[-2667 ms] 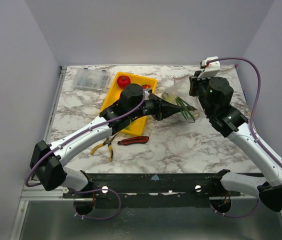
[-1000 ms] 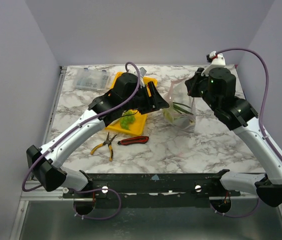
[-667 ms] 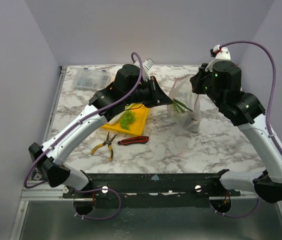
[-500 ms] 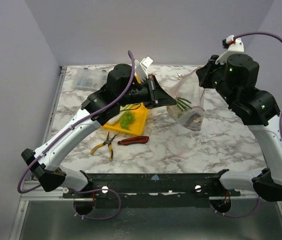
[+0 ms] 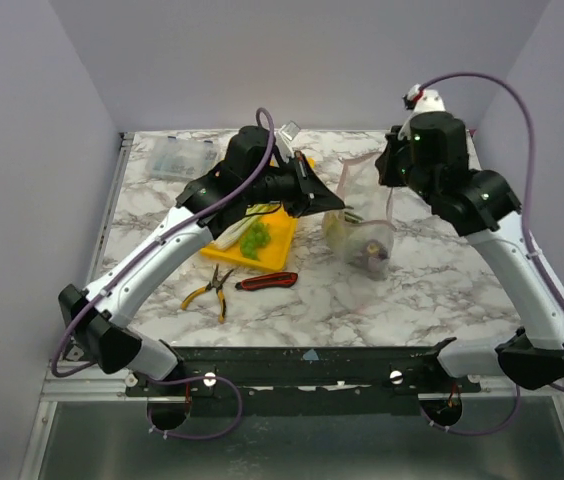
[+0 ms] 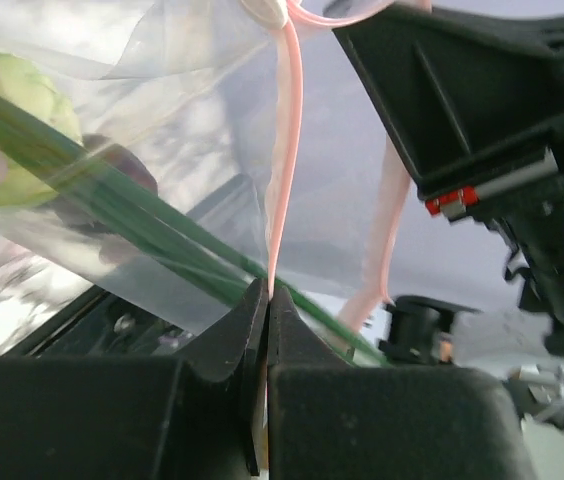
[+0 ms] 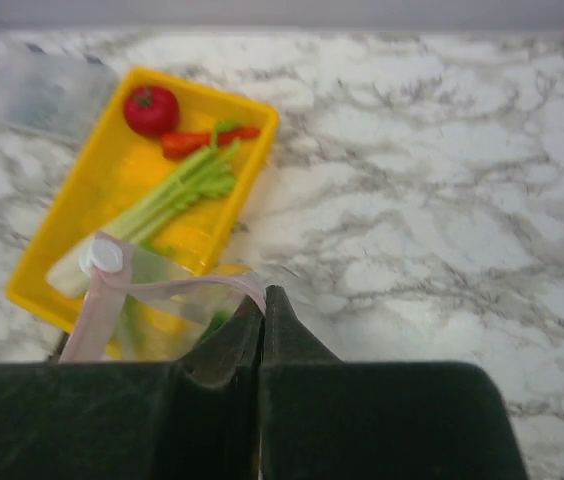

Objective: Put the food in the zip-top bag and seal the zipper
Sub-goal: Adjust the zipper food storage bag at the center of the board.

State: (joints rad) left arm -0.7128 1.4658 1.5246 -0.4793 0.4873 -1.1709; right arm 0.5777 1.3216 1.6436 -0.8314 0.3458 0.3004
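The clear zip-top bag [image 5: 362, 225] hangs above the table between both arms, with a pale green cabbage [image 6: 12, 130], long green leek leaves [image 6: 122, 225] and a dark eggplant [image 6: 117, 165] inside. My left gripper [image 6: 268, 291] is shut on the pink zipper [image 6: 288, 120] at the bag's left side [image 5: 340, 207]. The right gripper [image 7: 265, 296] is shut on the same strip [image 7: 187, 288] at the far side [image 5: 389, 172], close to its white slider [image 7: 102, 255]. More food lies on the yellow tray [image 7: 122, 175]: a tomato [image 7: 150, 108], a carrot [image 7: 197, 140] and a leek [image 7: 167, 200].
Green grapes [image 5: 255, 240] rest on the tray's near end. Yellow-handled pliers [image 5: 212, 290] and a red-black utility knife [image 5: 267, 281] lie on the marble in front of the tray. A clear hard box [image 5: 177, 157] stands at the back left corner.
My left gripper turned at the bag and shut on its zipper edge. The right arm rose with the bag, then came back down and left.
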